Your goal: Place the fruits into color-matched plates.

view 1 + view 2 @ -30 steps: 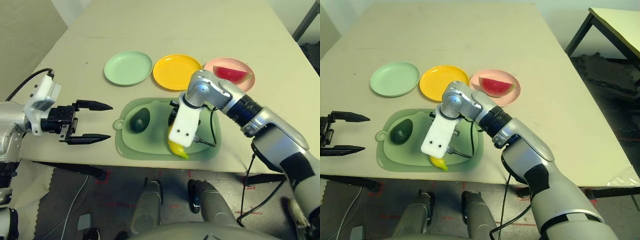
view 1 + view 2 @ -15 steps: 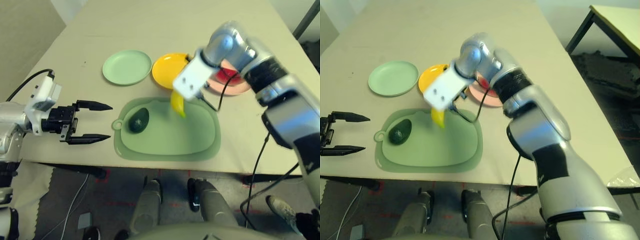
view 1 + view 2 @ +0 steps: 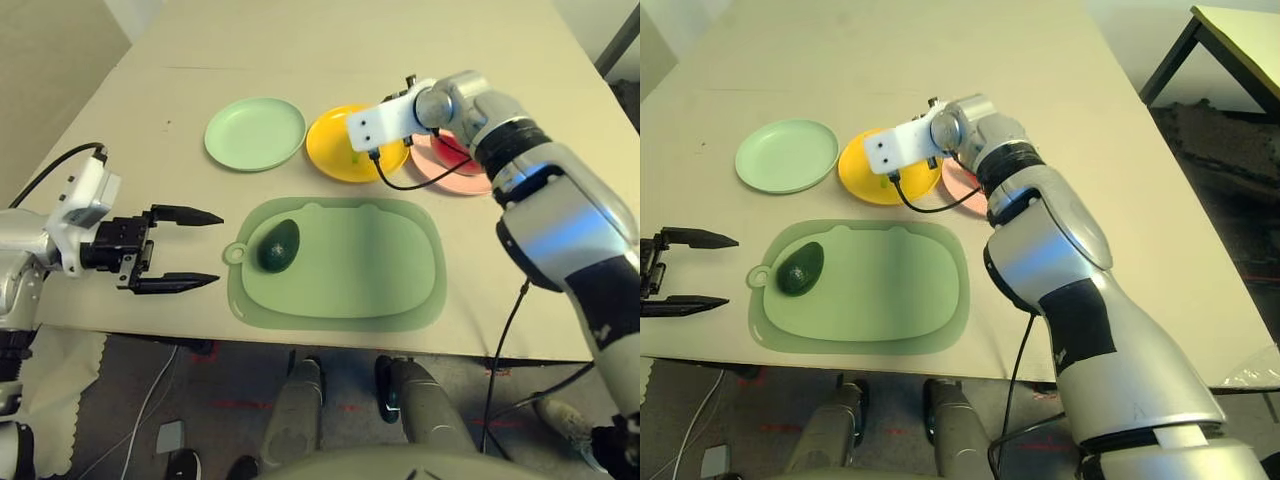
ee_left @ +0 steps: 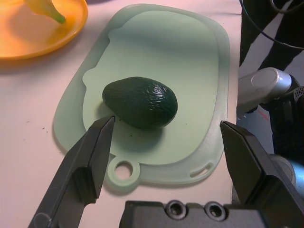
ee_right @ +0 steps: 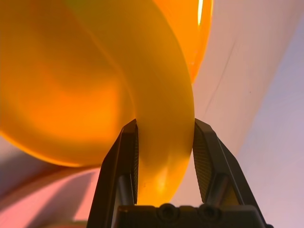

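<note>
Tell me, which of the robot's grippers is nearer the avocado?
Left. The left gripper is open beside the mat, facing the avocado lying on it. The right gripper is farther off, over the yellow plate, shut on the banana.

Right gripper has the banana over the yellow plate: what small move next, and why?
Probably lower a little and open. The right gripper is clamped on the banana directly over the yellow plate, its matching colour, so releasing there should finish this fruit. How far it hangs above the plate cannot be told.
</note>
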